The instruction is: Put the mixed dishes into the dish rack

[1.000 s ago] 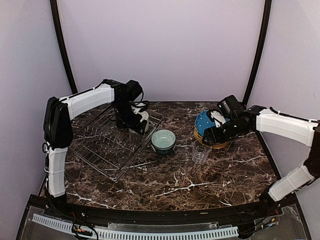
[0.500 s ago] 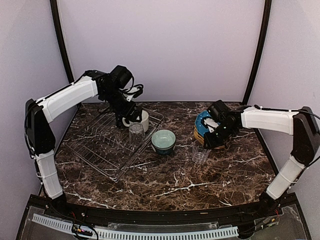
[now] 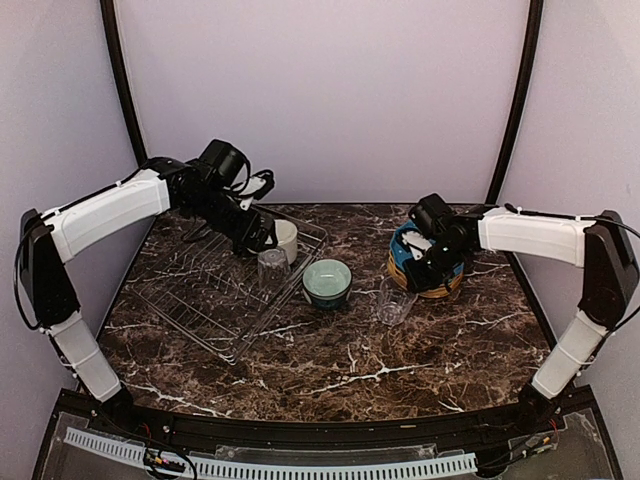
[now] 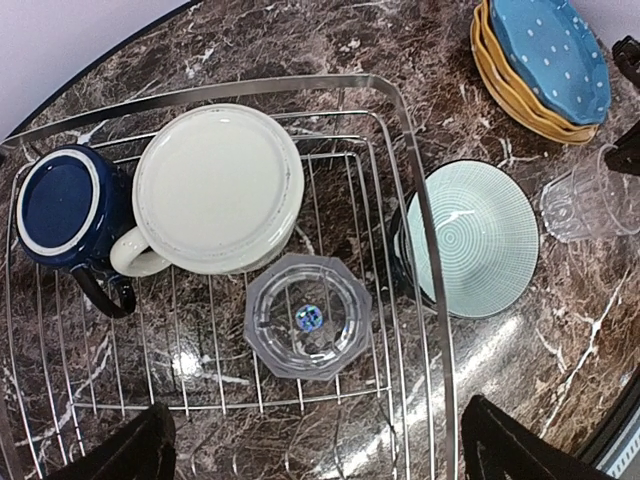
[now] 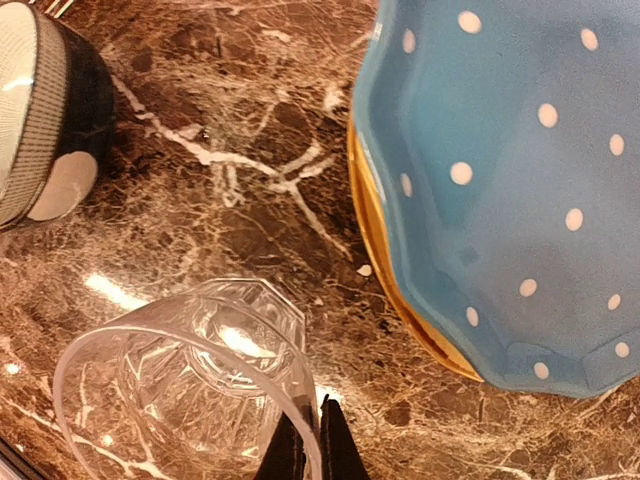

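The dish rack [image 3: 190, 290] [image 4: 300, 85] holds an upside-down cream mug [image 4: 218, 190] [image 3: 286, 238], a dark blue mug [image 4: 58, 205] and an inverted clear ribbed glass [image 4: 308, 315] [image 3: 272, 268]. My left gripper [image 3: 258, 232] [image 4: 315, 450] hovers open above them, holding nothing. A pale-teal bowl [image 3: 327, 281] [image 4: 470, 240] sits just right of the rack. My right gripper [image 3: 418, 272] [image 5: 312, 420] is shut on the rim of a second clear glass [image 3: 394, 302] [image 5: 190, 380], which leans on the table. Beside it, the blue dotted plate [image 5: 510, 180] [image 3: 405, 245] tops the mustard-yellow plate [image 5: 375, 225].
The plate stack [image 4: 545, 65] stands at the back right of the marble table [image 3: 400, 370]. The bowl's dark side [image 5: 60, 100] is left of the held glass. Walls close in the back and sides.
My right gripper closed on the glass rim and the glass tipped. My left arm lifted away from the cream mug.
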Tool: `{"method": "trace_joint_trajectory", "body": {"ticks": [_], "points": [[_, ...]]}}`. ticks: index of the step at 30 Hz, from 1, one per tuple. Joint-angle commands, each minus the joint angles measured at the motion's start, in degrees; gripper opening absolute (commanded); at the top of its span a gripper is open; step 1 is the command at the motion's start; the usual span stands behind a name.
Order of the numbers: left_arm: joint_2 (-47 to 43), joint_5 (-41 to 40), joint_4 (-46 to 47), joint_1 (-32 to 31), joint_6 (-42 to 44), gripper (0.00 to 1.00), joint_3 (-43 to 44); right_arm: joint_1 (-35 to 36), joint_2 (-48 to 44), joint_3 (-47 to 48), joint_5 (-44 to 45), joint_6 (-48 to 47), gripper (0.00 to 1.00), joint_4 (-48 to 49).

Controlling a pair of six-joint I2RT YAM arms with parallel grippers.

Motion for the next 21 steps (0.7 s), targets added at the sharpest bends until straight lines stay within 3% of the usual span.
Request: {"method": "trace_joint_trajectory", "body": {"ticks": [1, 6, 9, 17, 21], "points": [[-8.8, 5.7, 9.7, 0.0, -5.4, 0.99, -8.1, 1.5, -3.4, 4.0, -6.7, -0.7, 0.0, 2.7], [-15.2, 20.7, 24.8, 0.2, -13.2, 0.99, -18.4, 2.0, -8.7, 5.5, -18.2, 0.3, 0.0, 10.9], [-19.1, 29.1, 38.6, 0.2, -19.2, 0.99, -26.3, 2.2, -10.5, 6.1, -25.4, 1.9, 0.0, 16.7], [-20.9, 37.6, 76.8, 0.3, -43.2, 0.99, -41.2, 3.8, -9.4, 5.0, -39.7, 11.4, 0.0, 35.7], [-19.1, 38.5, 85.9, 0.1, -50.9, 0.99, -44.1, 5.0, -7.7, 4.5, -43.2, 15.0, 0.0, 43.9]]}}
